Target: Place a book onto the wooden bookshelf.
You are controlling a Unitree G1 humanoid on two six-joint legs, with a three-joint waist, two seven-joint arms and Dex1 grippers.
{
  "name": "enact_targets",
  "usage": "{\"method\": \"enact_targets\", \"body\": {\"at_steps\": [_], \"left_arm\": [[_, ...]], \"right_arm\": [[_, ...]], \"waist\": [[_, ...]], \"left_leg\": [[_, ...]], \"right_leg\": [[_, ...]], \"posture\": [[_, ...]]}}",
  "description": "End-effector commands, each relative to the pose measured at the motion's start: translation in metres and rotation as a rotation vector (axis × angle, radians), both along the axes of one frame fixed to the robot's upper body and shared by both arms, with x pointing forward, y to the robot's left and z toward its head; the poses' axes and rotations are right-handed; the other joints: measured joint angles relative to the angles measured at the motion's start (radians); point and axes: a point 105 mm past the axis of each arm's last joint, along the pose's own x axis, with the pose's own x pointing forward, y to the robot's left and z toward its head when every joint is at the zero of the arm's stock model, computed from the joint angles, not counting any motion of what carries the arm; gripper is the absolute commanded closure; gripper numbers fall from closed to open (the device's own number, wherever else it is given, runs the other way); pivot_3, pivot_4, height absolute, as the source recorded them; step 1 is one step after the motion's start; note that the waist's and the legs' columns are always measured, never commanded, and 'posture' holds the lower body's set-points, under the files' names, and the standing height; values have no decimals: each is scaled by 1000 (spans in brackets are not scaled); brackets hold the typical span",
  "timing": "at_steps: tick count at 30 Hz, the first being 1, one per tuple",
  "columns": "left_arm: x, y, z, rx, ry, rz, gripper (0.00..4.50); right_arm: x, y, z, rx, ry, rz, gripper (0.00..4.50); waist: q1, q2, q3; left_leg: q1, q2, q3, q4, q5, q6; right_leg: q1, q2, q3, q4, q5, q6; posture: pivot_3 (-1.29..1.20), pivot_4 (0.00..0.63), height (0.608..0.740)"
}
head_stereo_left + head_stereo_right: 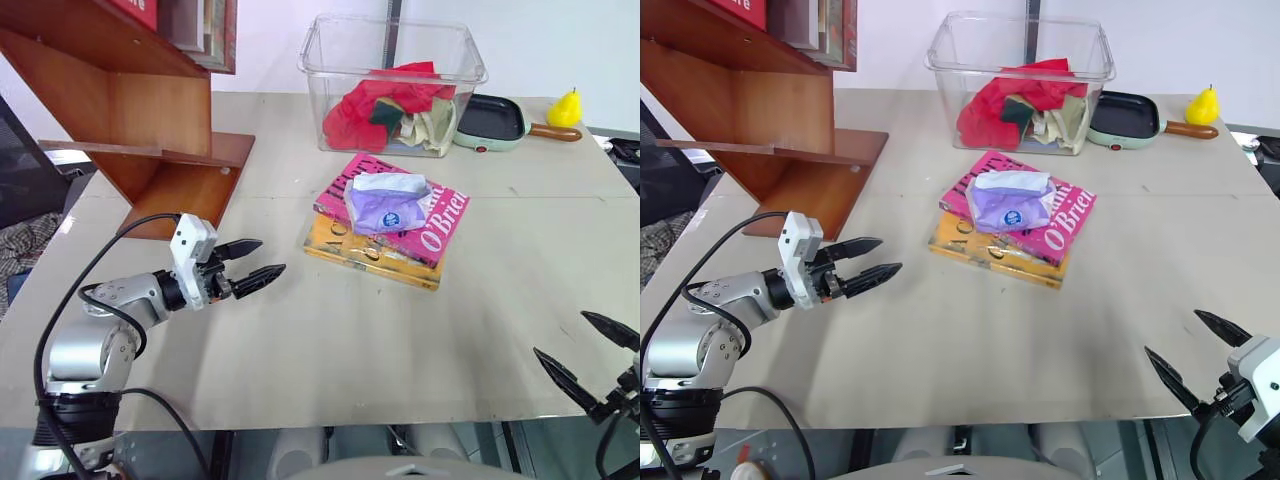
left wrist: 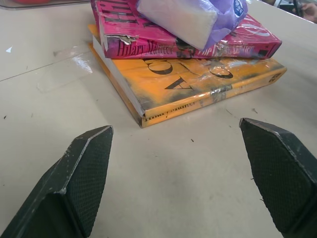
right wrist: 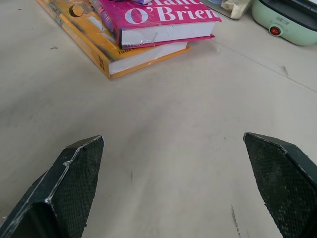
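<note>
The pink book (image 1: 440,222) lies on top of a yellow-orange book (image 1: 360,252) in the middle of the table. A lilac tissue pack (image 1: 388,200) rests on the pink cover. The reddish-brown wooden bookshelf (image 1: 140,110) stands at the far left, with books on its upper board. My left gripper (image 1: 252,266) hovers open left of the stack, pointing at it, with nothing between its fingers. In the left wrist view the pink book's spine (image 2: 148,45) faces it. My right gripper (image 1: 590,350) is open near the table's front right corner, well short of the pink book (image 3: 163,20).
A clear plastic bin (image 1: 395,80) with red and pale cloths stands behind the books. A mint-green pan (image 1: 492,122) and a yellow pear (image 1: 565,106) sit at the back right. Bare tabletop (image 1: 330,340) lies between the grippers and the stack.
</note>
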Motion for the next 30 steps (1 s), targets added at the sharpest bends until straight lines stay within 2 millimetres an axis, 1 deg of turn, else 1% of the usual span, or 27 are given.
{"method": "enact_targets", "body": {"at_steps": [1,2,3,4,6,8,9,11,12,14,15,16,18,19,20,21,23,24,25,27,30], "left_arm": [[-4,-10,17,-7,-60,-62,289],[-4,-20,28,-42,-89,-99,289],[-7,-28,36,-59,-113,-136,289],[-10,-32,41,-60,-131,-162,289],[-16,-33,38,-31,-135,-190,289],[-20,-34,36,-24,-139,-198,289],[-22,-33,36,-27,-141,-198,289],[-26,-33,37,-31,-141,-206,289],[-28,-34,37,-29,-145,-213,289],[-32,-35,42,-38,-162,-229,289],[-34,-35,44,-41,-171,-234,289],[-35,-35,46,-42,-175,-236,289],[-41,-35,51,-49,-186,-250,289],[-45,-36,54,-48,-210,-266,289],[-49,-36,56,-47,-216,-275,289],[-52,-37,58,-46,-221,-281,289],[-57,-38,59,-47,-216,-289,289],[-59,-40,60,-46,-222,-288,237],[-60,-40,61,-47,-227,-286,237],[-62,-41,62,-45,-232,-282,237],[-65,-43,62,-47,-226,-286,237]], "right_arm": [[18,1,14,-10,-100,6,0],[40,7,22,-50,-138,11,0],[57,11,31,-75,-182,-4,0],[70,18,37,-66,-202,4,0],[83,35,41,-36,-189,84,0],[105,53,52,-4,-208,143,0],[113,60,56,5,-213,162,0],[132,74,63,-35,-229,199,0],[145,86,64,-48,-212,238,0],[172,118,64,-116,-164,348,0],[180,132,64,-154,-146,401,0],[185,140,64,-179,-136,431,0],[207,161,70,-191,-129,461,0],[216,172,69,-212,-105,499,0],[226,181,66,-253,-90,534,0],[234,186,62,-278,-72,545,0],[251,190,53,-280,-16,532,0],[257,189,48,-292,7,527,550],[260,187,44,-307,24,532,752],[261,185,41,-302,46,549,1735],[249,182,49,-235,73,599,3101]], "waist": [[1,0,0],[-2,-1,0],[-10,-5,1],[-10,-4,2],[-10,-2,2],[-5,-1,0],[-4,-1,0],[-2,-1,1],[-3,-1,1],[-9,0,2],[-8,0,2],[-8,0,2],[-5,0,2],[-5,0,2],[-6,0,2],[-8,0,2],[-6,-1,2],[-4,-1,2],[-1,-1,2],[2,-1,2],[0,-1,2]], "left_leg": [[-1,0,0,0,0,0],[-1,0,0,0,0,0],[-1,0,1,-1,0,0],[-1,2,4,2,0,0],[0,1,7,2,0,0],[3,1,8,1,0,0],[3,1,9,0,0,0],[0,1,11,-1,0,0],[-2,1,10,-1,0,0],[-2,1,10,-1,0,0],[-3,1,11,-1,0,0],[-3,2,11,-1,0,0],[-3,2,10,-2,0,0],[-4,2,10,-2,0,0],[-4,2,11,-2,0,0],[-4,2,11,-2,0,0],[-4,2,12,-2,0,0],[-4,1,12,-2,0,0],[-4,1,12,-2,0,0],[-4,1,12,-2,0,0],[-4,1,12,-1,0,0]], "right_leg": [[-1,1,0,0,0,0],[-1,1,0,0,0,-1],[-1,4,0,-1,1,-1],[-2,4,-1,-3,4,-5],[-2,1,-3,-4,6,-7],[-1,2,-3,-4,7,-9],[-1,3,-3,-4,7,-10],[-3,6,-5,-4,7,-10],[-4,7,-6,-4,7,-10],[-6,7,-6,-3,7,-11],[-8,8,-5,-2,8,-11],[-8,8,-6,-1,7,-11],[-8,8,-6,-1,7,-11],[-9,8,-6,-1,7,-11],[-9,8,-6,-1,7,-11],[-9,8,-6,-1,7,-11],[-9,7,-5,-2,7,-11],[-8,7,-5,-2,7,-11],[-8,7,-5,-2,7,-11],[-8,6,-6,-2,7,-11],[-7,6,-6,-2,8,-11]], "posture": [[0,150,740],[0,150,740],[0,150,740],[0,150,740],[0,150,740],[0,150,740],[0,150,740],[0,150,740],[0,150,740],[0,150,740],[0,150,740],[0,150,740],[0,150,740],[0,150,740],[0,150,740],[0,150,740],[0,150,740],[0,150,740],[0,150,740],[0,150,740],[0,150,740]]}}
